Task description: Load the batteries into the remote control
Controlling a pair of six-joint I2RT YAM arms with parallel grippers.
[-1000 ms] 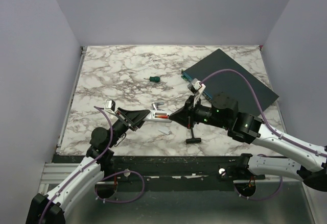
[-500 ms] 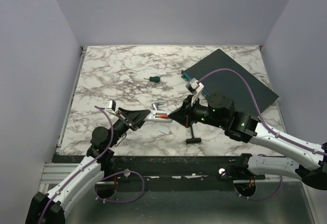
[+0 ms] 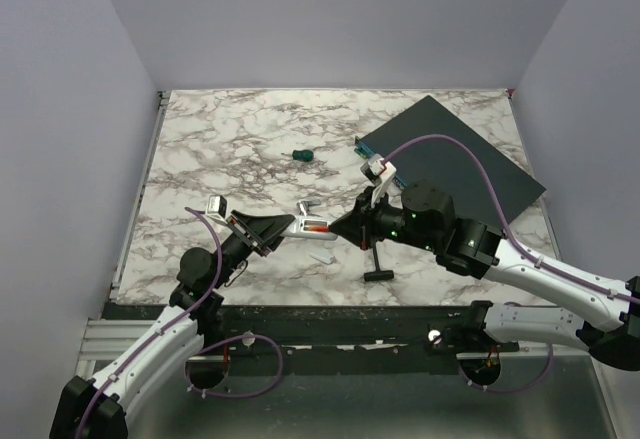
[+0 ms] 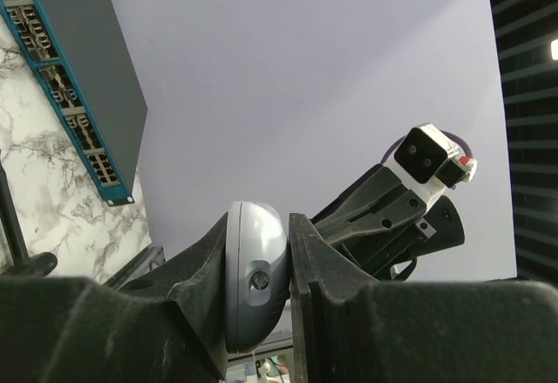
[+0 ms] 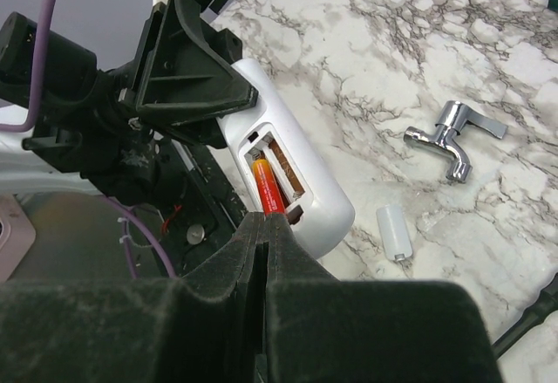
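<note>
Right wrist: pincer (image 5: pixel 263 221) shut, tips against batt (image 5: pixel 265 188)

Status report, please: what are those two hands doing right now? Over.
Left hand shut on remote control, back open. Right hand shut, tips against battery lying in the remote. Nothing in the way.

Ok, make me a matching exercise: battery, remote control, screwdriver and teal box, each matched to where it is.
1 battery
2 remote control
3 screwdriver
4 teal box

A middle of the far half of the table
B gripped in the left claw
C table's far right corner
D in the remote's open compartment

Pairs: 1-D, 2-B, 3-A, 4-C
</note>
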